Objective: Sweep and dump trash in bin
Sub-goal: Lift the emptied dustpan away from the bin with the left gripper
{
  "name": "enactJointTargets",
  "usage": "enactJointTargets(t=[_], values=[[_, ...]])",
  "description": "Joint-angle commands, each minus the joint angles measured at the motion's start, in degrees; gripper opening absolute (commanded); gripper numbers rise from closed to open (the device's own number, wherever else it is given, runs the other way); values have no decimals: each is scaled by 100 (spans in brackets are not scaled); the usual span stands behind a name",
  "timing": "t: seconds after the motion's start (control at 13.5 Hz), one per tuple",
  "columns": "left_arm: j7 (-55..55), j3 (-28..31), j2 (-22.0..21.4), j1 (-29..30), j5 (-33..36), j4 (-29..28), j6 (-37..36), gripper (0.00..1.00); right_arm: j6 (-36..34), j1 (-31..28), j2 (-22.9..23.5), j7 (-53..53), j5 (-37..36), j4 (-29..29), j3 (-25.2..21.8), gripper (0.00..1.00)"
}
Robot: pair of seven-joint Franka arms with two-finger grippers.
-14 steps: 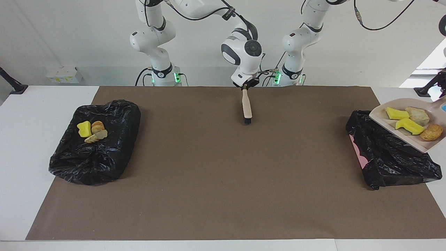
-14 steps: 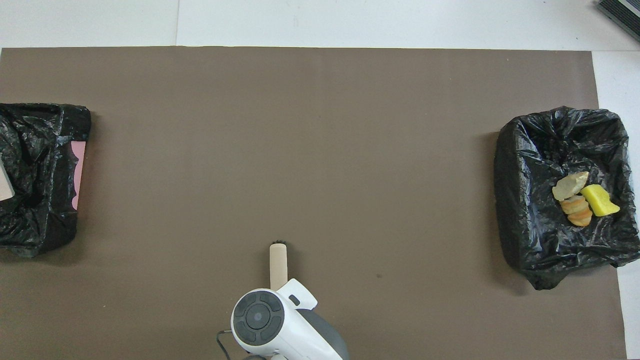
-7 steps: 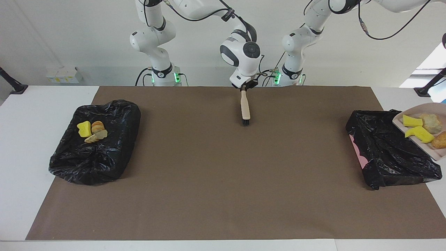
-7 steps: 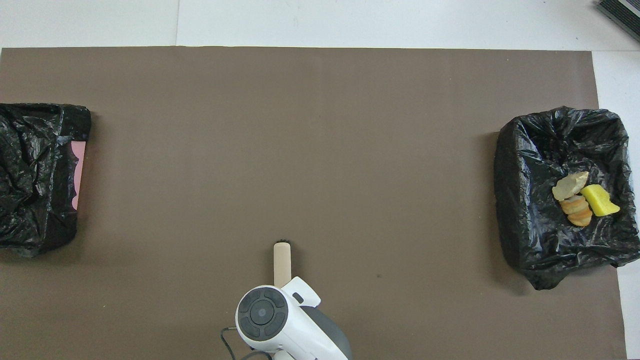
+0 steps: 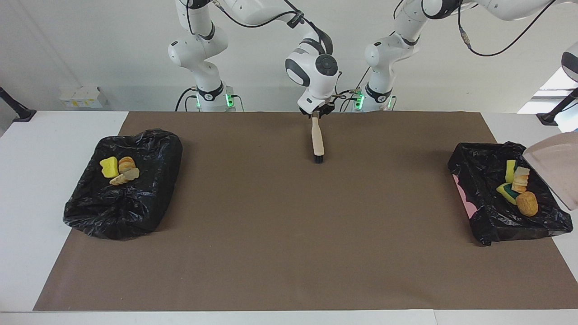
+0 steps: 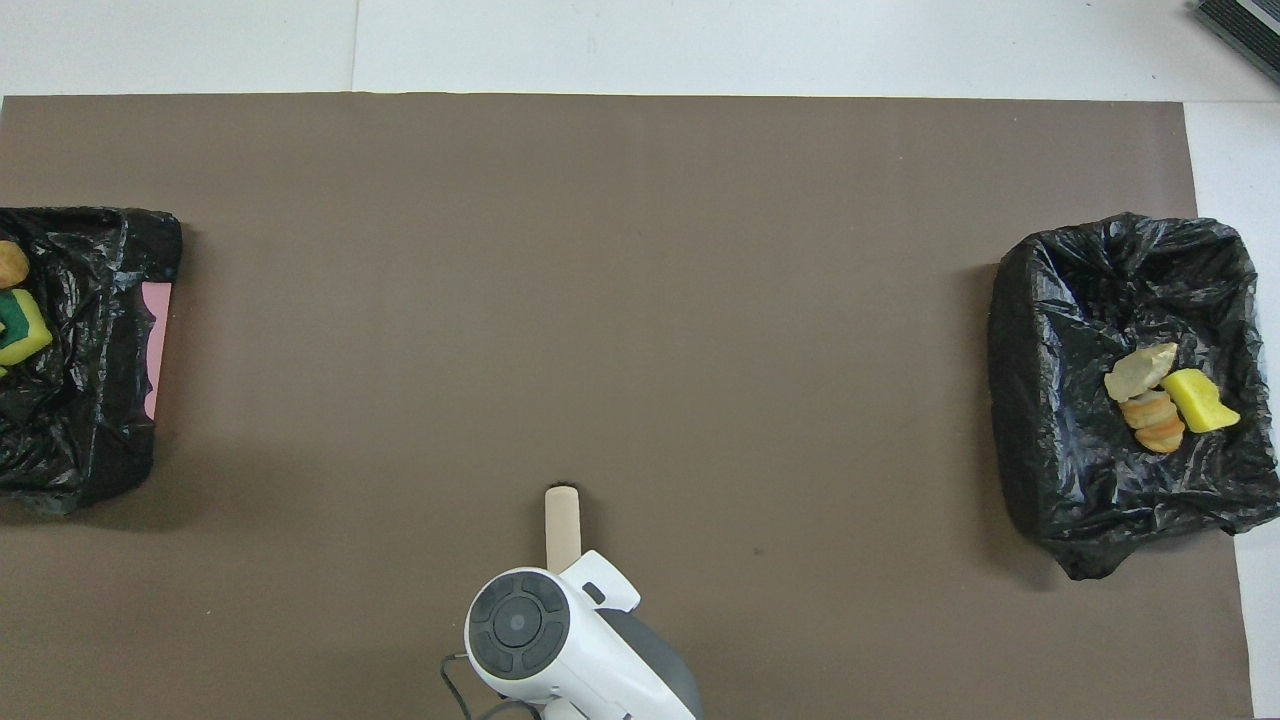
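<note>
The beige dustpan (image 5: 557, 167) hangs steeply tilted and bare over the black-bagged bin (image 5: 478, 180) at the left arm's end of the table. Its handle and my left gripper are out of view. Several pieces of trash (image 5: 517, 189) lie in that bin (image 6: 90, 400), partly seen as trash (image 6: 15, 310) from overhead. My right gripper (image 5: 317, 114) is at the handle end of the brush (image 5: 318, 140), whose black bristles point away from the robots onto the mat. Overhead, the right wrist covers the handle end of the brush (image 6: 562, 525).
A second black-bagged bin (image 5: 122, 207) at the right arm's end holds a yellow sponge and bread-like lumps (image 5: 118, 170). A brown mat (image 5: 289, 234) covers most of the table. Small white boxes (image 5: 83, 97) sit by the wall.
The dustpan has swung outward and tipped up, and its trash has slid into the bin beneath it. The brush and the right gripper have barely shifted.
</note>
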Motion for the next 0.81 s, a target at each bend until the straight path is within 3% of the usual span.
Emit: enactJointTargets(t=[0.0,0.15,0.44,0.74], values=[[-87,69,-158,-201,240,-33,6,0,-760,-248,20,-11,-291,606,34,100],[-96,-10,-368,-227,48,-103,-99,0,-1130,-450,-85,-90,-423,852,34,100],[-428,-1,-553,-718,-1234,-156,-941,0,-1491,-1293,-709,-852,-459,932,60,100],[-1657,-10,-939,-1044,-2640,-875,-1154,0,-1781,-1970,-815,-1732,-791,1248,34,100]])
